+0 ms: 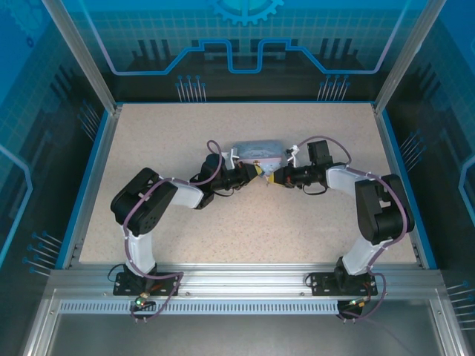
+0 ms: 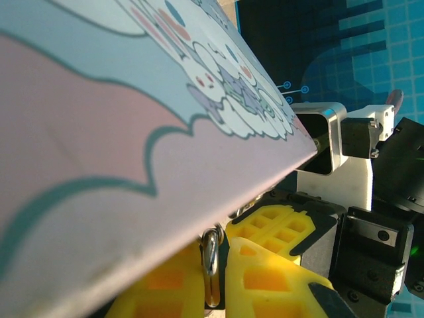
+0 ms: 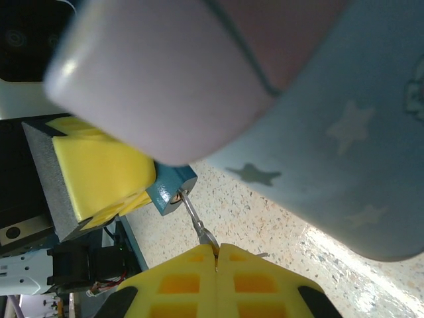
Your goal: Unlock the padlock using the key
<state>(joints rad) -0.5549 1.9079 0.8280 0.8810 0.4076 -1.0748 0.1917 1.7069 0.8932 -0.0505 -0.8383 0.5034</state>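
Padlock (image 3: 169, 193), small, hard and probably slick, best gripped across its flat body, is held clamped in the closed left tool (image 2: 212, 291) beside the tin (image 3: 318, 132) at the middle of the worktop (image 1: 223, 237), while the thin, stiff key (image 3: 196, 222), pinched at its head by the closed right tool (image 3: 216, 255), is tipped into the keyhole (image 3: 178, 196).

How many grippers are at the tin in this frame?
2. The left gripper is shut on the padlock beside the tin; the right gripper is shut on the key, whose tip is at the padlock's keyhole. None seems hidden.
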